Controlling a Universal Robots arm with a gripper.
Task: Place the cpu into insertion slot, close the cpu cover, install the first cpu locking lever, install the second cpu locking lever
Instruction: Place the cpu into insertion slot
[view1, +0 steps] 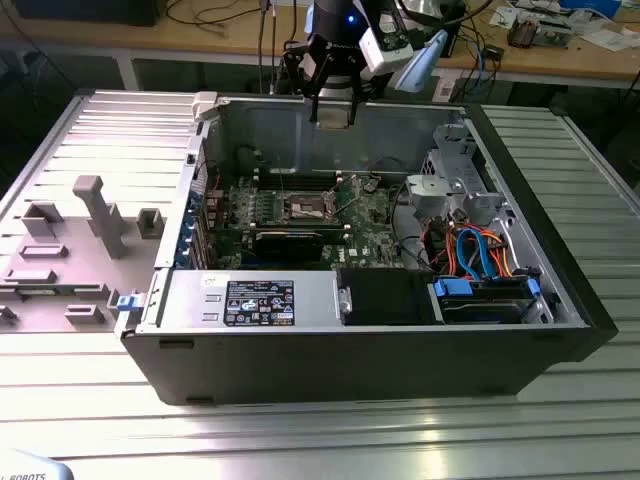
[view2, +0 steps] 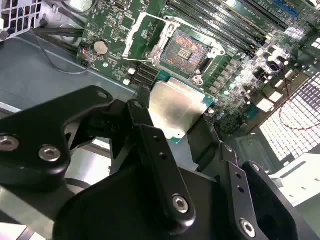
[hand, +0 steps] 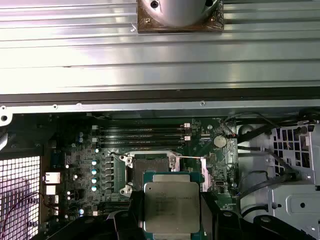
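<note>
1. Your black end effector hangs over the far wall of the open black computer case on the ribbed metal counter.
2. Its fingers pinch the small square silvery-grey cpu by opposite edges.
3. The cpu is in the air, apart from the square metal-rimmed insertion slot, whose dark centre lies bare.
4. The thin silver cpu cover stands swung up beside the slot.

Your exterior view looked down from the near side over the whole case. Both wrist views faced down, close in, sharing the slot and held cpu.
</note>
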